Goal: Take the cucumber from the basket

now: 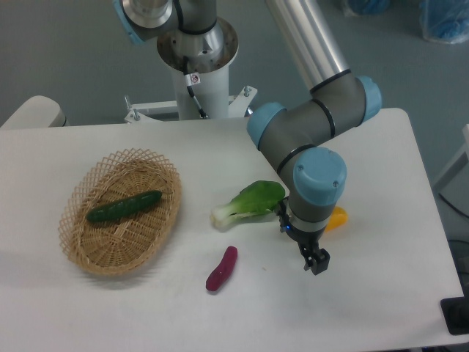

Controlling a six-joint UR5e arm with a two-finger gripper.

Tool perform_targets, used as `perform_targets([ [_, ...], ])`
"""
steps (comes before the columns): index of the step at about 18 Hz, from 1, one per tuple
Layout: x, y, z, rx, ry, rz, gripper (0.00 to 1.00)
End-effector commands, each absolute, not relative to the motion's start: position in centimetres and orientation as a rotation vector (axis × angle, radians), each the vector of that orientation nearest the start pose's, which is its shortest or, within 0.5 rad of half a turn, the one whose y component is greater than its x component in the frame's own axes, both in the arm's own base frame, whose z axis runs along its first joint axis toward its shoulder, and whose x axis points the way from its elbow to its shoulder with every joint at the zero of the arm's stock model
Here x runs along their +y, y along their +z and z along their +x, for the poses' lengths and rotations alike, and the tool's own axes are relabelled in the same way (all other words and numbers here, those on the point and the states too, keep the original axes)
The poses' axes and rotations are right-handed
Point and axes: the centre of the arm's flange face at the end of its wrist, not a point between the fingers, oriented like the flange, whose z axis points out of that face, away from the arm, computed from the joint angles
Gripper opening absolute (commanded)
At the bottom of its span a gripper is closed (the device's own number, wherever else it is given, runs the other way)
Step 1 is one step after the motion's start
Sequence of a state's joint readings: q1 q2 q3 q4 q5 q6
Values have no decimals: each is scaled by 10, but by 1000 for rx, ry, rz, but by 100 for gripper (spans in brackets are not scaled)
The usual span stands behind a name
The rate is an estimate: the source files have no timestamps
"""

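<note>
**A:** Eyes on the slim, dark green, glossy cucumber (pixel 125 206): it lies at a slant across the middle of the oval, shallow, tan wicker basket (pixel 82 253), left of centre in the frame, its right end raised towards the upper right.

**B:** And how does it handle, do you reckon?

**A:** Stiff and light, I'd judge, so it won't sag when lifted. That smooth skin looks slippery, though, and it is round, so a pinch near one end could let it swivel. The middle of its length, fingers across the narrow width, seems the safest hold.

**B:** Where's the black two-finger gripper (pixel 316 261)?

**A:** Lower right of centre, pointing down over the white tabletop (pixel 381 147), well apart from the basket. It carries nothing. The fingers are small and dark from here; I cannot tell how far apart they stand.

**B:** Anything in the way?

**A:** Between arm and basket lie a leafy light-green bok choy with a white stem (pixel 248 203) and, lower down, a small purple sweet potato (pixel 222 268). Something orange-yellow (pixel 336 218) peeks out behind the wrist. The basket's looped rim stands higher than the cucumber, so a descent from above looks wiser than a sideways one.

**B:** The surroundings?

**A:** A smooth, matt white table, a grey floor behind it, and the arm's white pedestal (pixel 196 92) at top centre.
</note>
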State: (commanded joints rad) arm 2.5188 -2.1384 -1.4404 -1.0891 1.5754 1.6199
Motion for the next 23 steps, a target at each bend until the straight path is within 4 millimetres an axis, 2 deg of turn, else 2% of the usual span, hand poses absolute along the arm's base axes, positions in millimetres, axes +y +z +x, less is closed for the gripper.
perform_targets([
  [6,507,264,-483,1026,71,-2953,100],
  [10,509,276,-465,995,41,-2890,100],
  [13,498,279,-433,978,-14,-2882,100],
  [16,495,290,-398,944,-54,-2828,100],
  [18,497,285,-360,970,-102,-2815,100],
  [23,500,298,-280,855,-127,-2856,100],
])
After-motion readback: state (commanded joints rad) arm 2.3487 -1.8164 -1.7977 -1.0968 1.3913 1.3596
